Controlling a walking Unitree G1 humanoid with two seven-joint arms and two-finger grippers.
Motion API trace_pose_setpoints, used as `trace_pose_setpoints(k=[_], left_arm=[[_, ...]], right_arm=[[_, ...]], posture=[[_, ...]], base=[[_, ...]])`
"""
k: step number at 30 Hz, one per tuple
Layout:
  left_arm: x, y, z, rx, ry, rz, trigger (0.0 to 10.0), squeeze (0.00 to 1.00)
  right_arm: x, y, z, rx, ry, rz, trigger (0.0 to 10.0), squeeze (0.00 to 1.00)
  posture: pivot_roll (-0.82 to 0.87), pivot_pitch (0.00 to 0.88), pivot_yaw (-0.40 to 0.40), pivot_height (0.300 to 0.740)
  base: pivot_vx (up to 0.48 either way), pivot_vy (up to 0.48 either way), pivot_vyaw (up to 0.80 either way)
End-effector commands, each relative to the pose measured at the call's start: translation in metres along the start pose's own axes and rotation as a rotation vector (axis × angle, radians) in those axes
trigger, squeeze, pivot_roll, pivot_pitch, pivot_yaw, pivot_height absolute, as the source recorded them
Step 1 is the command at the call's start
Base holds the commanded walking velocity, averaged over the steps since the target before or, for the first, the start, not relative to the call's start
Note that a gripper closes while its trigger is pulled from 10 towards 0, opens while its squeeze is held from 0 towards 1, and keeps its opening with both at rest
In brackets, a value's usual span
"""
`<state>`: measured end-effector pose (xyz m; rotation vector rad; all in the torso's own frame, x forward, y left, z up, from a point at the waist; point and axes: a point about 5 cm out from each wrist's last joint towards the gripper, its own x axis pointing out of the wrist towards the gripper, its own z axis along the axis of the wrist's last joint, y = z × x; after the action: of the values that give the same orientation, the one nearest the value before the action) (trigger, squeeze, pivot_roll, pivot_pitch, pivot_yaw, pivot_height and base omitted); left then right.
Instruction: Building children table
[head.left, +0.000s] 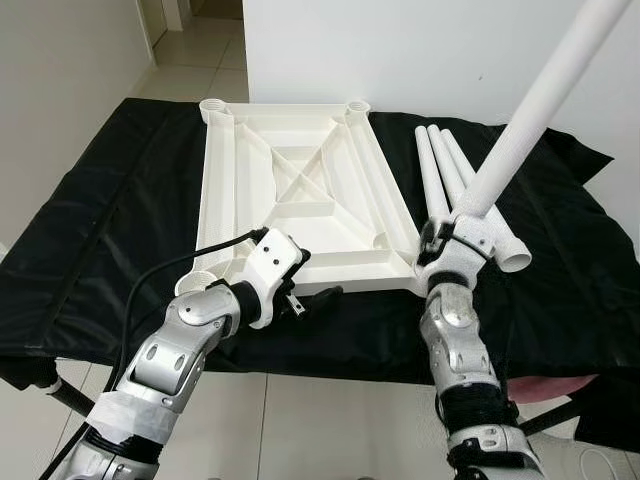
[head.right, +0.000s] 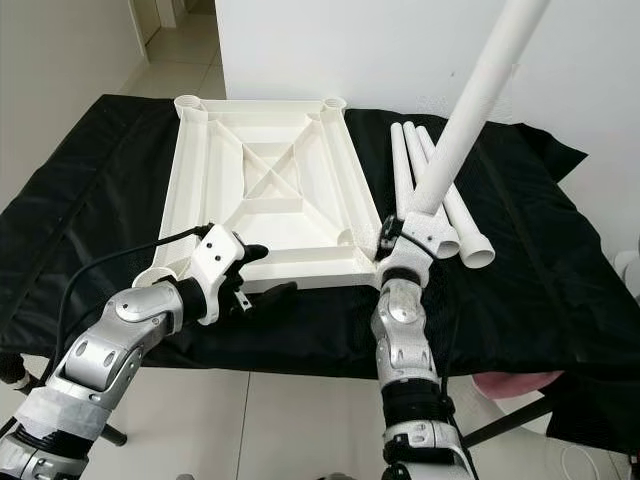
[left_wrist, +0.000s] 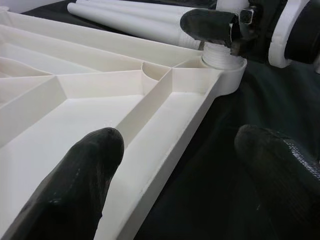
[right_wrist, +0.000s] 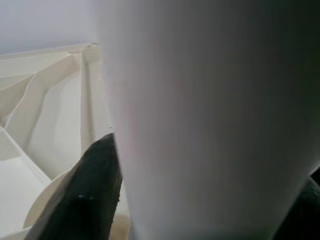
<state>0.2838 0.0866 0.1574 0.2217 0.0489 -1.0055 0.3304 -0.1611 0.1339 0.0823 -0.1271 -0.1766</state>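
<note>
The white table top (head.left: 300, 190) lies upside down on a black cloth, its ribs and corner sockets facing up. My right gripper (head.left: 445, 245) is shut on a white leg (head.left: 540, 100). The leg's lower end sits in the near right corner socket (left_wrist: 222, 75), and the leg leans up and to the right. In the right wrist view the leg (right_wrist: 210, 115) passes close beside one black finger (right_wrist: 90, 195). My left gripper (head.left: 310, 277) is open at the top's near edge, one finger (left_wrist: 75, 185) over the rim, the other (left_wrist: 280, 170) over the cloth. Three spare legs (head.left: 450, 170) lie right of the top.
The black cloth (head.left: 100, 230) covers a low work surface and hangs over its near edge. A white wall stands behind it, and tiled floor runs past the back left. Something pink (head.left: 540, 385) shows under the cloth at the near right.
</note>
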Motion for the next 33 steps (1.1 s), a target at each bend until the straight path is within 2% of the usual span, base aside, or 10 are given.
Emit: trace_pose_setpoints(k=[1,5,6,12,14,23,26,29,30,33], left_arm=[[0.001,-0.006,0.001,0.000,0.000,-0.032,10.0,0.00],[0.006,-0.015,-0.001,-0.010,-0.006,-0.052,10.0,0.00],[0.007,-0.017,-0.002,-0.013,-0.008,-0.057,10.0,0.00],[0.013,-0.024,-0.003,-0.028,-0.020,-0.053,10.0,0.00],[0.016,-0.027,-0.004,-0.031,-0.023,-0.053,10.0,0.00],[0.020,-0.030,-0.007,-0.023,-0.018,-0.047,10.0,0.00],[0.020,-0.029,-0.006,-0.020,-0.017,-0.052,10.0,0.00],[0.019,-0.025,-0.007,-0.011,-0.011,-0.047,10.0,0.00],[0.019,-0.025,-0.007,-0.011,-0.011,-0.047,10.0,0.00],[0.018,-0.020,-0.008,-0.003,-0.006,-0.035,10.0,0.00]], right_arm=[[-0.001,0.000,-0.004,-0.002,0.021,0.017,10.0,1.00],[0.002,-0.005,-0.001,-0.025,0.018,0.114,10.0,0.99],[0.003,-0.005,0.000,-0.039,0.015,0.145,10.0,0.00],[0.007,-0.012,0.005,-0.085,-0.003,0.214,10.0,0.00],[0.009,-0.014,0.007,-0.117,-0.009,0.292,10.0,0.00],[0.011,-0.016,0.004,-0.182,0.015,0.429,10.0,0.00],[0.007,-0.005,-0.002,-0.174,0.038,0.498,10.0,0.00],[-0.004,0.019,-0.010,-0.125,0.052,0.597,10.0,0.00],[-0.004,0.019,-0.010,-0.125,0.052,0.597,10.0,0.00],[-0.010,0.033,-0.015,-0.095,0.058,0.631,10.0,0.00]], posture=[[-0.02,0.045,-0.016,0.740],[-0.02,0.040,-0.018,0.740],[-0.02,0.039,-0.020,0.740],[-0.02,0.035,-0.021,0.740],[-0.02,0.028,-0.026,0.740],[-0.02,0.012,-0.029,0.740],[-0.02,0.006,-0.031,0.740],[-0.01,0.000,-0.033,0.740],[-0.01,0.000,-0.033,0.740],[-0.01,0.000,-0.033,0.740]], base=[[0.000,0.000,0.00],[0.000,0.000,0.00],[0.000,0.000,0.00],[0.000,0.000,0.00],[0.000,0.000,0.00],[0.000,0.000,0.00],[0.000,0.000,0.00],[0.000,0.000,0.00],[0.000,0.000,0.00],[0.000,0.000,0.00]])
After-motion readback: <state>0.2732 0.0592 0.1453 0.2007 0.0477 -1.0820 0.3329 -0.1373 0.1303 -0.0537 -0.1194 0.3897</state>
